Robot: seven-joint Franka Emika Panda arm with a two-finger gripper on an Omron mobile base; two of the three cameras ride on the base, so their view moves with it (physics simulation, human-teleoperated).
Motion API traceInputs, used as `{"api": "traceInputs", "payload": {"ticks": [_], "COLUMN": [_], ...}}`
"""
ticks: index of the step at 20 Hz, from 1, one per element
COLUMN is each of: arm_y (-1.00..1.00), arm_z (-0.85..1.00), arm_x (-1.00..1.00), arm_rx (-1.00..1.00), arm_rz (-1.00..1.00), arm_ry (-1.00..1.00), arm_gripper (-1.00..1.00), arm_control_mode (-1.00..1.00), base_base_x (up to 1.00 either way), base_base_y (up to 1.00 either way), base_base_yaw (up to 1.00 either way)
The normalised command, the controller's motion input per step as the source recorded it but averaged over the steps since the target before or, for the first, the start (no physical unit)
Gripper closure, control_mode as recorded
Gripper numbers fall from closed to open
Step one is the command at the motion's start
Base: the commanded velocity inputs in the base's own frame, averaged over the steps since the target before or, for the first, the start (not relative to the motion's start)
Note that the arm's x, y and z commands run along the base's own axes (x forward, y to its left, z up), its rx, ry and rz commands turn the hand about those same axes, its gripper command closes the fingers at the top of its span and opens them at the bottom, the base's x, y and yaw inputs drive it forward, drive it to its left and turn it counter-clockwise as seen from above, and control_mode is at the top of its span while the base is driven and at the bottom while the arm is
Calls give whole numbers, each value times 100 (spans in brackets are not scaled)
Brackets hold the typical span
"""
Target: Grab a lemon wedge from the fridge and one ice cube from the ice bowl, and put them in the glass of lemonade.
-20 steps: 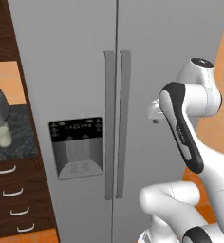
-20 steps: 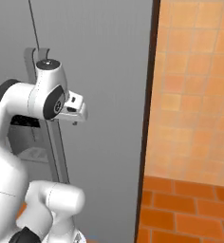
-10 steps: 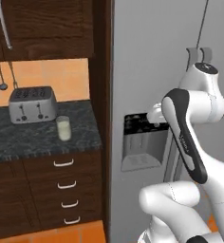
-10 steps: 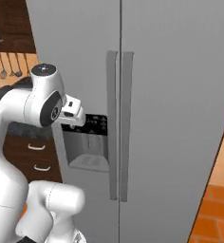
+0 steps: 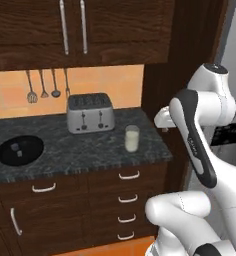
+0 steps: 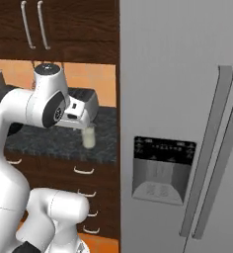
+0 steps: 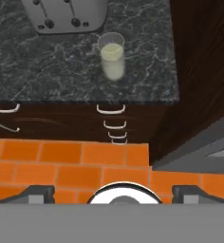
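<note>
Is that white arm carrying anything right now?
No. The tool is open and empty, looking down over floor tiles, apart from the glass of lemonade.

Glass of lemonade (image 5: 132, 138) upright on the counter (image 5: 85, 150), near its front edge, just right of and in front of the toaster (image 5: 90, 112); pale liquid fills most of it. Ice bowl (image 5: 20, 150) glossy black, well left of the toaster, two small ice cubes (image 5: 19, 153) inside. Fridge (image 6: 187, 118) grey steel, both doors shut, right of the counter.

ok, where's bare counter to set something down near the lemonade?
Free: the dark stone counter between the black ice bowl and the glass of lemonade, in front of the toaster. Also the strip right of the glass up to the dark side panel. Tighter between toaster and glass.
</note>
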Motion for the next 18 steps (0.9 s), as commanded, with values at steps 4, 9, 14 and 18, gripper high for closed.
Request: {"api": "traceInputs", "payload": {"ticks": [4, 9, 14, 18], "arm_y": [0, 0, 0, 15], "arm_z": [0, 0, 0, -26], "arm_x": [0, 0, 0, 0], "arm_rx": [0, 0, 0, 0], "arm_rz": [0, 0, 0, 0], "arm_ry": [0, 0, 0, 6], "arm_gripper": [-100, -100, -100, -100], "arm_control_mode": [100, 100, 100, -100], "base_base_x": [37, 71, 64, 2], "base_base_y": [100, 100, 40, 7], "base_base_yaw": [0, 0, 5, 0]}}
